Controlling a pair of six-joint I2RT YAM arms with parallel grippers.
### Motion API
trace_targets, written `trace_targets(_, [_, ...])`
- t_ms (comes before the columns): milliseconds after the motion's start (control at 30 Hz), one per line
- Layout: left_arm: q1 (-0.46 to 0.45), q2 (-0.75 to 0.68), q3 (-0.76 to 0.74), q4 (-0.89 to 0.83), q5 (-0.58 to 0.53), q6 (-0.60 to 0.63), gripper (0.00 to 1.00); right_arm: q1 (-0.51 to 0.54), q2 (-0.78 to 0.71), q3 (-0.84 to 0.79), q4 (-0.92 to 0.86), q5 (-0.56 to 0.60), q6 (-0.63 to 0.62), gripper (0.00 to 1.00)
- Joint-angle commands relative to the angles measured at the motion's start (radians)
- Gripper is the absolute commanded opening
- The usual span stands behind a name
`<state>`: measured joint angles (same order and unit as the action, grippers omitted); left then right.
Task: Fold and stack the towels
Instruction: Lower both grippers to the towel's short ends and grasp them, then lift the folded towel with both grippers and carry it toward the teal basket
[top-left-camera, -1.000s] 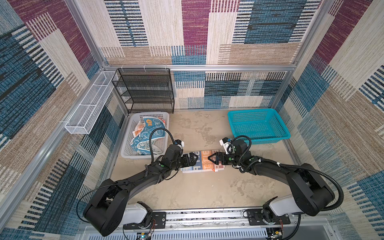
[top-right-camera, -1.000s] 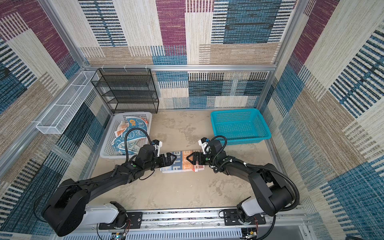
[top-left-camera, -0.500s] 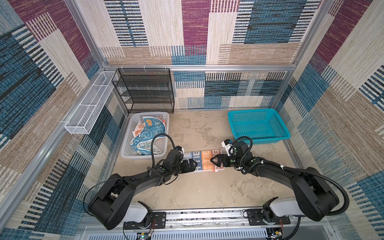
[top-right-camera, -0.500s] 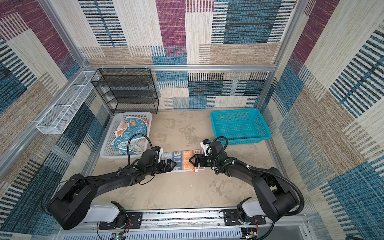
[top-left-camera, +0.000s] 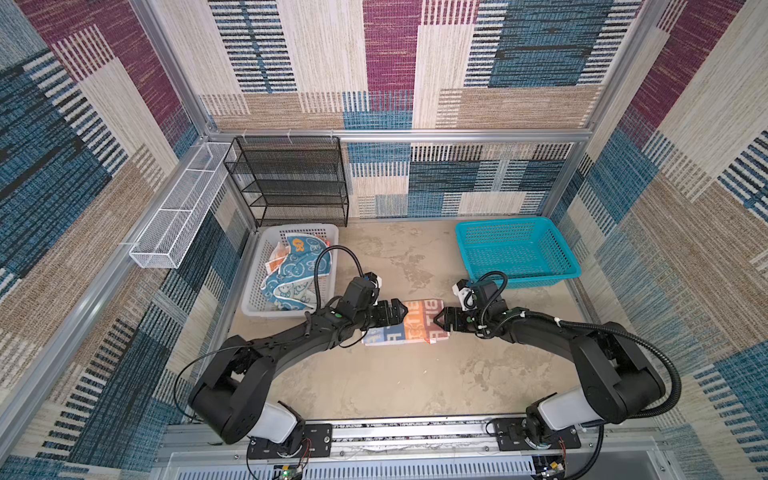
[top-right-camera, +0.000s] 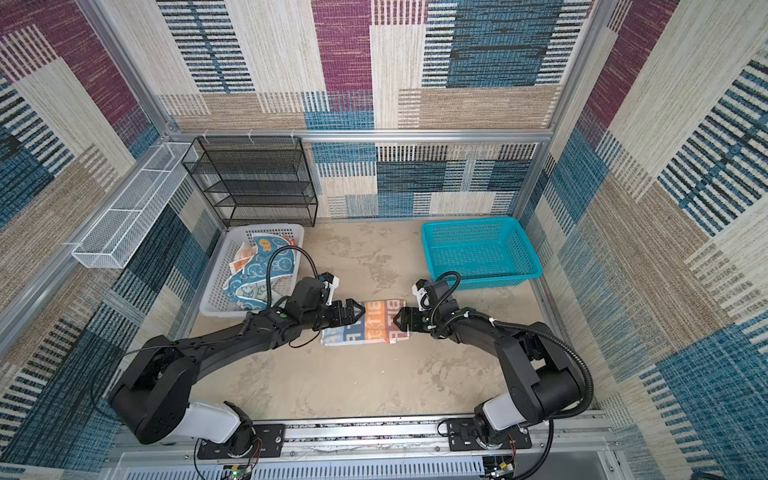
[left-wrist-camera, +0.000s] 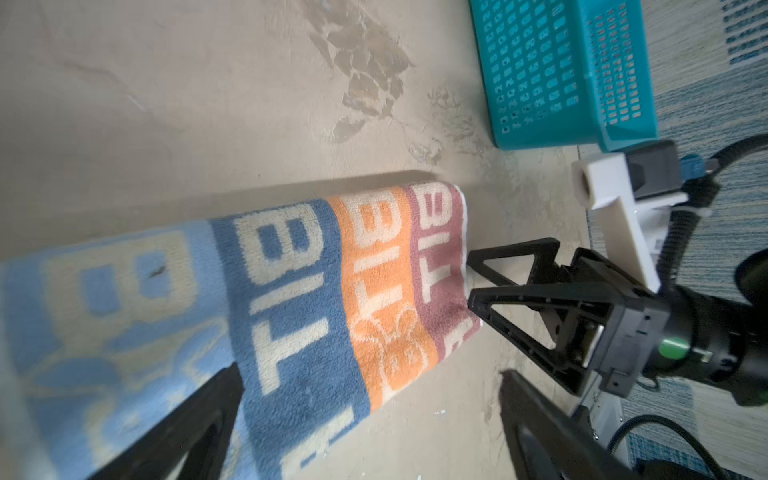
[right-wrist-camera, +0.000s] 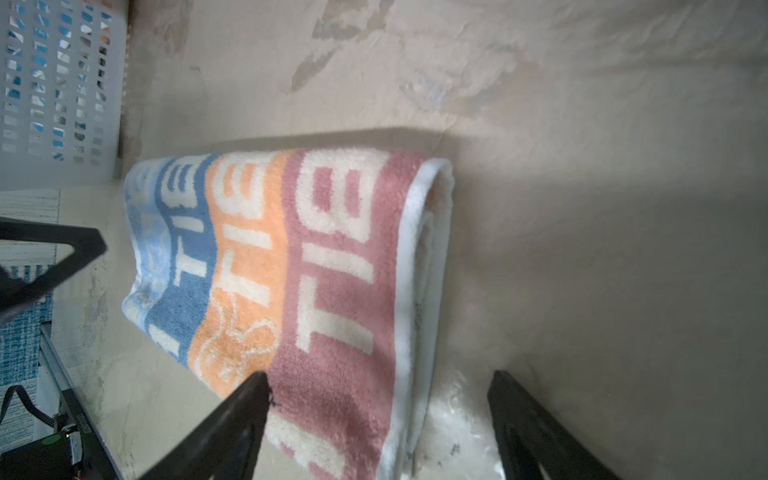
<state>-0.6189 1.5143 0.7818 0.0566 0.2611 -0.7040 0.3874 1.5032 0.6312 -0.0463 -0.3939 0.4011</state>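
Fluffy terry block-lettered towel (top-left-camera: 415, 325), folded rectangular, between wide-apart left tool (top-left-camera: 401, 311) and seemingly apart right tool (top-left-camera: 438, 320)

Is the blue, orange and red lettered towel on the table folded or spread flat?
Folded: the blue, orange and red lettered towel lies as a narrow band; the right wrist view shows stacked layers at its red end.

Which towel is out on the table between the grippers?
The lettered blue-orange-red towel, folded on the table; the teal rabbit towel and the orange towel lie crumpled in the white basket.
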Motion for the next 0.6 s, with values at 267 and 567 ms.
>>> trace_targets(267, [-0.019,0.137,-0.058,0.145,0.063,-0.067,0.99,0.036,0.08,-0.031,0.115,-0.077,0.065,0.58])
trace_targets(567, [-0.019,0.135,-0.11,0.164,0.052,-0.067,0.99,0.039,0.103,-0.009,0.134,-0.053,0.079,0.19])
